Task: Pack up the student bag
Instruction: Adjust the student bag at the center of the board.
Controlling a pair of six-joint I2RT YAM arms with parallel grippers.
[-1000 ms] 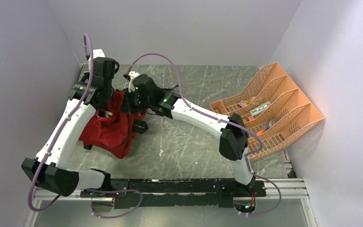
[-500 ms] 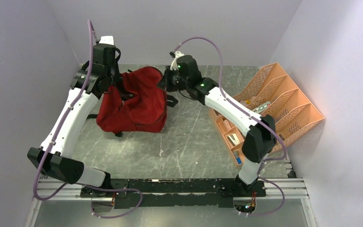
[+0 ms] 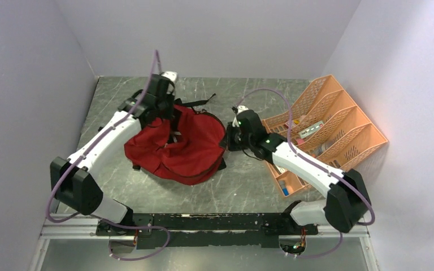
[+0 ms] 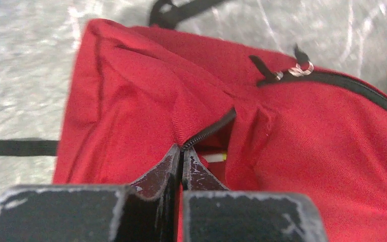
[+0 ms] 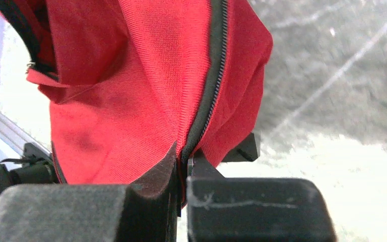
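The soft, floppy student bag (image 3: 175, 149) slumps on the desk (image 3: 248, 96) left of centre, best held at its zipper trim (image 5: 209, 75), where the left claw (image 4: 183, 154) and right claw (image 5: 185, 157) each pinch the fabric.

We see the bag (image 3: 175, 149) carried from a bunched heap at the left of the frame to the middle of the table (image 3: 243, 183), where it now lies low and spread wide. Our left gripper (image 3: 169, 116) has swung from the upper left toward the centre, at the bag's top edge. Our right gripper (image 3: 226, 142) went from over the heap, through upper centre, down to the bag's right edge; its elbow (image 3: 344, 200) has dropped to the lower right.
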